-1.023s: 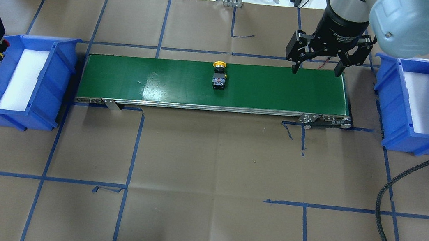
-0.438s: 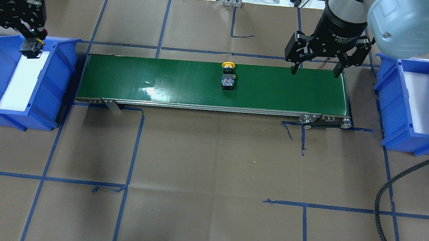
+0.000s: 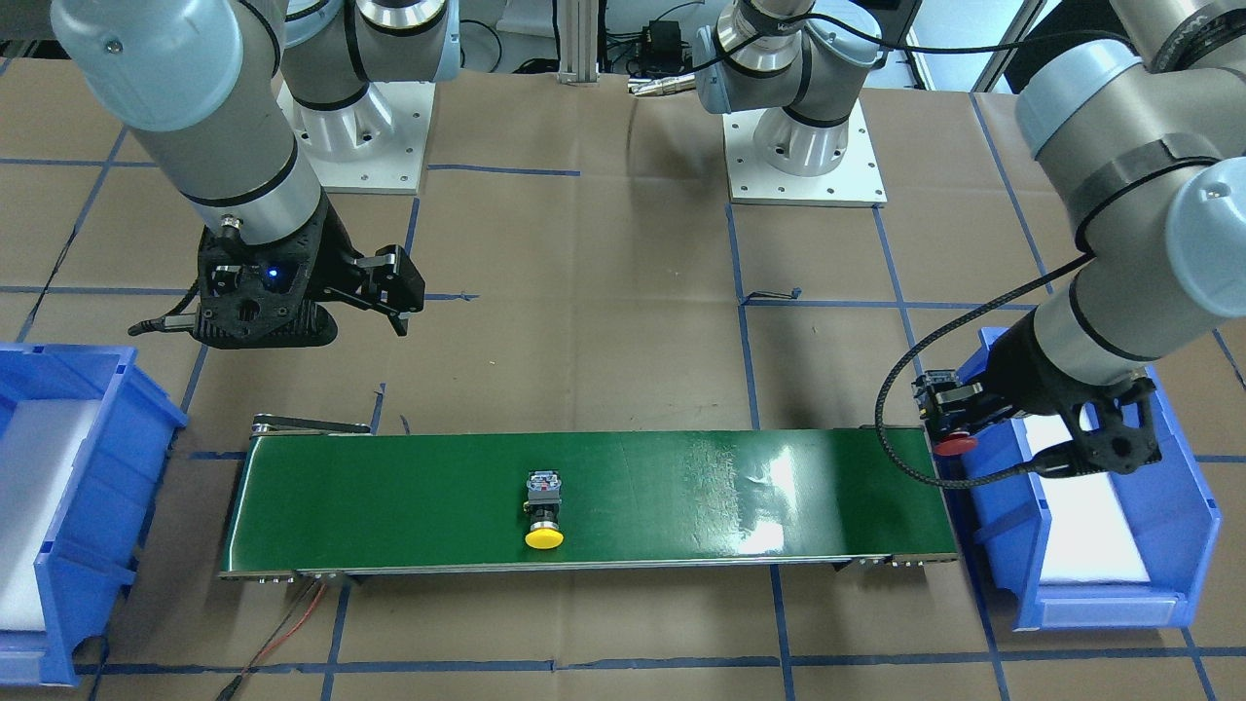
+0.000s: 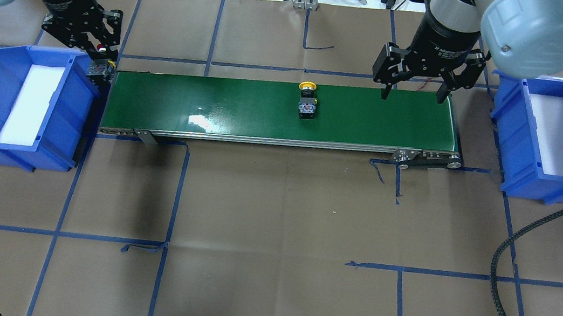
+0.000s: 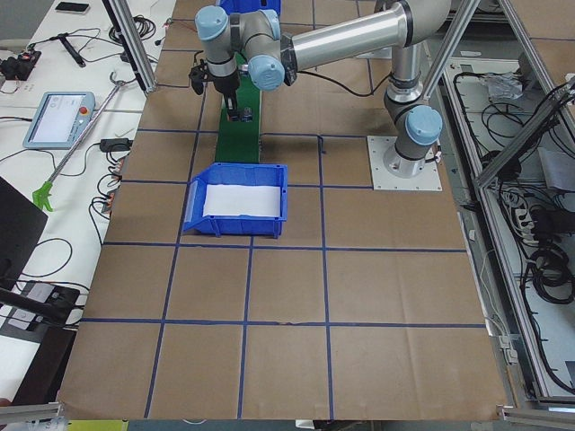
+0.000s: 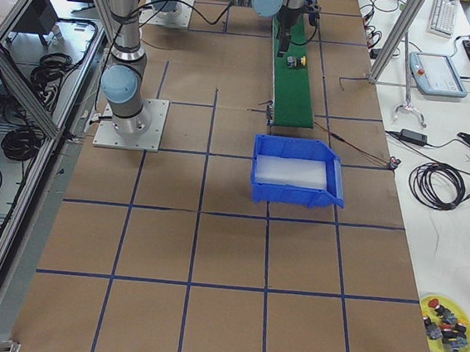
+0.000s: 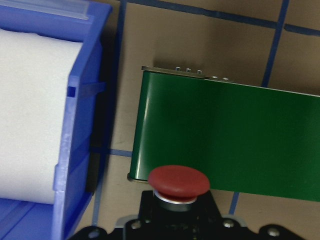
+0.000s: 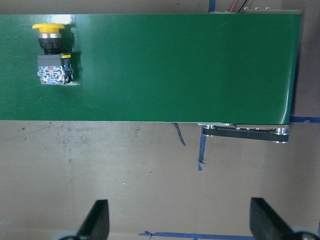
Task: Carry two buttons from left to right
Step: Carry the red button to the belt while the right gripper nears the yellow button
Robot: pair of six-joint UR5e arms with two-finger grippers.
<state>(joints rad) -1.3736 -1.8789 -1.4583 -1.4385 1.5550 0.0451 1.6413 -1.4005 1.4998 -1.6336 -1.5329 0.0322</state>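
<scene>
The yellow-capped button (image 4: 306, 99) lies on its side near the middle of the green conveyor belt (image 4: 213, 100). It also shows in the front view (image 3: 543, 511) and the right wrist view (image 8: 51, 55). My left gripper (image 4: 102, 55) is shut on the red-capped button (image 4: 103, 68) and holds it over the belt's left end, beside the left bin. The red cap shows in the left wrist view (image 7: 178, 181) and the front view (image 3: 956, 444). My right gripper (image 4: 414, 91) is open and empty above the belt's far edge near its right end, to the right of the yellow button.
A blue bin (image 4: 77, 98) with white foam stands left of the belt. A matching bin (image 4: 549, 188) stands right of it. A black braided cable (image 4: 515, 243) crosses the table's right front. Blue tape lines mark the brown table cover.
My left gripper has carried the red button from over the left bin to the belt's left end. The yellow button has travelled right along the belt. The right gripper has hardly moved.
</scene>
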